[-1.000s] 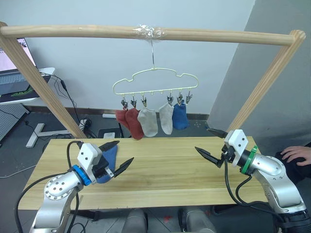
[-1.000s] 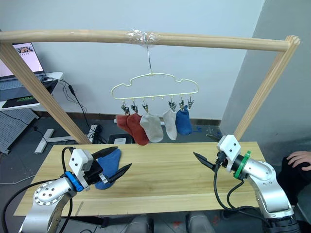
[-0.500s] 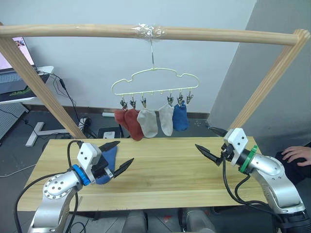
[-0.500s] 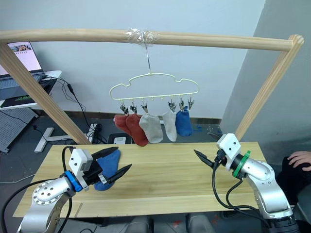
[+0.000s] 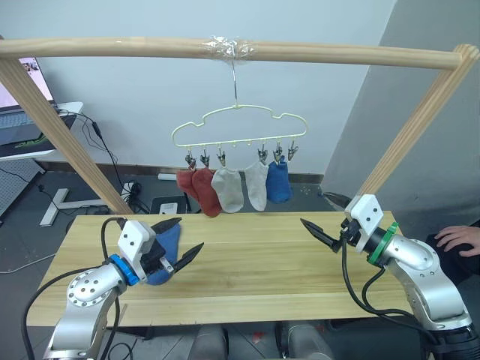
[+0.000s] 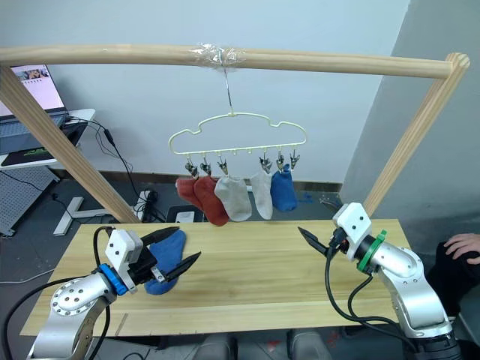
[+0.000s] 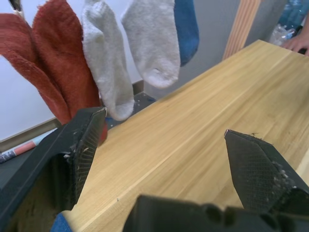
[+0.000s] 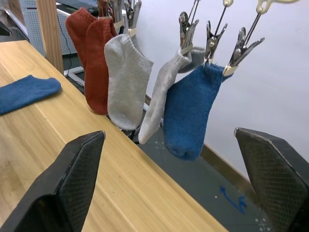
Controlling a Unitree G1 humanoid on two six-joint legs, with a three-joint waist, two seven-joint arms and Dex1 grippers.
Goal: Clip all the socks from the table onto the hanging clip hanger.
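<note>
Hanger [image 5: 238, 127] carrying five clipped socks [image 5: 232, 186] beneath the pole; sixth, blue sock [image 6: 166, 259] lying on the desk [image 5: 262, 262] by the wide-open left end effector [image 5: 178, 238]. Right end effector [image 5: 325, 219] wide, empty.

I found no text, label, brand, number or sign that I could read in any view. The laptop screen [image 6: 26, 79] at the far left showed bright content, but it was too small for me to make out any words.
</note>
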